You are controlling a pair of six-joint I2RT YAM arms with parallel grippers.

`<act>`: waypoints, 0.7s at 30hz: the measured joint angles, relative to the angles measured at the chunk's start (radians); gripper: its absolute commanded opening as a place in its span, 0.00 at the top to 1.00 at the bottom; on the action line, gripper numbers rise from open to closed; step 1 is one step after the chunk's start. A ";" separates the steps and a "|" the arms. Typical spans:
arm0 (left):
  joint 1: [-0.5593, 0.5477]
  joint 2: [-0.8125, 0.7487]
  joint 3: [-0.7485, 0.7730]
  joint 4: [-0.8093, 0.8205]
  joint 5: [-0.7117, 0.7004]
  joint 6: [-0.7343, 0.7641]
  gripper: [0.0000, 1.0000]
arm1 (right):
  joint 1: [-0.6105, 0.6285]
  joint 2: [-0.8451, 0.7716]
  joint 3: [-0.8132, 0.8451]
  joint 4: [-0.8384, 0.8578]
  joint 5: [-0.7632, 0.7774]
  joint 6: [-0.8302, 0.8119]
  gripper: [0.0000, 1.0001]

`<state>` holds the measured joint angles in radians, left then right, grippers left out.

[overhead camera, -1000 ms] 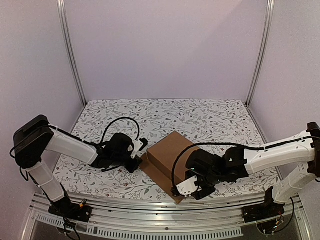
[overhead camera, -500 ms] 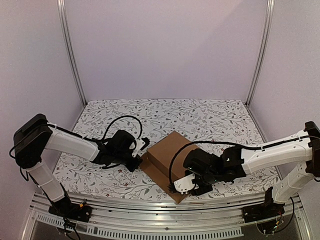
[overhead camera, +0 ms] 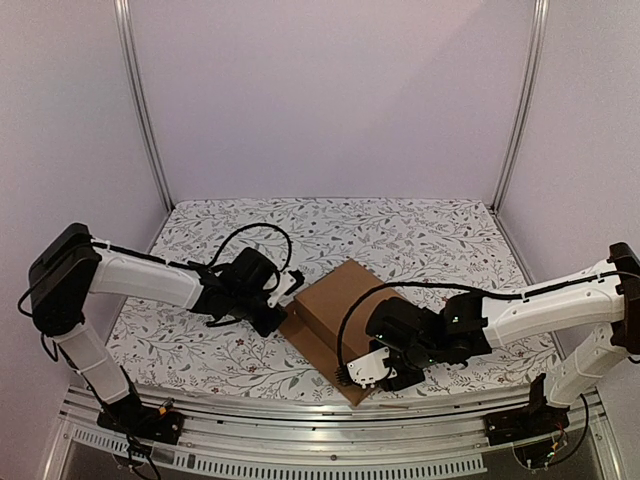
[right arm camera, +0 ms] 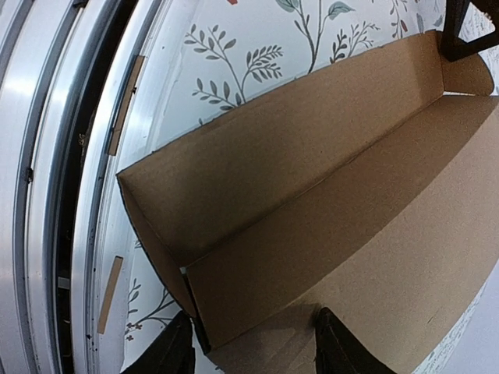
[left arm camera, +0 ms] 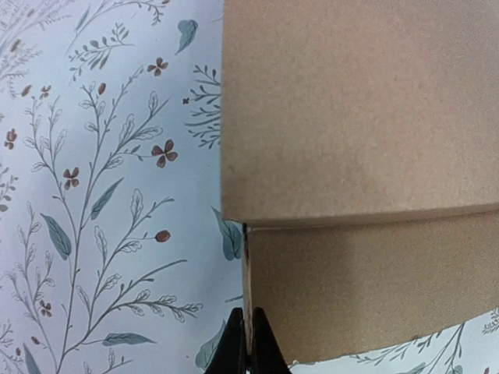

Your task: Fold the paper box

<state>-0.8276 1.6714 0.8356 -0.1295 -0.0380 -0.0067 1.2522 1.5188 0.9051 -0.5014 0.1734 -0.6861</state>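
Note:
The paper box (overhead camera: pixel 335 298) is plain brown cardboard and lies on the floral cloth in the middle near part of the table, with a long front flap (right arm camera: pixel 257 156) standing open. My left gripper (overhead camera: pixel 284 304) is at the box's left corner. In the left wrist view its fingertips (left arm camera: pixel 248 352) are pinched on the thin edge of a side wall of the box (left arm camera: pixel 359 156). My right gripper (overhead camera: pixel 378 368) is over the box's near right end. In the right wrist view it (right arm camera: pixel 257 347) is about half open, straddling a corner of the box (right arm camera: pixel 374 257).
The floral cloth (overhead camera: pixel 400 235) covers the table. An aluminium rail (overhead camera: pixel 300 420) runs along the near edge, just beyond the box's open flap; it also shows in the right wrist view (right arm camera: pixel 70 156). Metal frame posts (overhead camera: pixel 145 110) stand at the back corners.
My left gripper has stayed at the box's left corner. My right gripper closed partway over the box's near end, then held still.

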 measured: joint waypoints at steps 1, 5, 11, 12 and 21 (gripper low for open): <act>0.000 0.005 0.012 -0.015 0.000 0.000 1.00 | 0.000 0.000 0.000 0.000 0.000 0.000 0.48; 0.000 0.024 0.045 -0.055 0.005 0.001 1.00 | 0.000 0.000 0.000 -0.004 0.000 0.000 0.48; 0.000 0.043 0.090 -0.116 0.008 0.004 1.00 | 0.000 0.000 0.000 -0.006 -0.001 -0.003 0.48; 0.000 0.051 0.100 -0.126 0.008 0.004 1.00 | 0.000 0.000 0.000 -0.007 -0.001 -0.003 0.48; 0.002 0.098 0.130 -0.146 0.022 -0.003 1.00 | 0.000 0.001 0.000 -0.013 -0.008 -0.003 0.48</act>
<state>-0.8253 1.7695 0.9657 -0.2752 -0.0158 -0.0093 1.2522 1.5200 0.9051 -0.5148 0.1658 -0.6891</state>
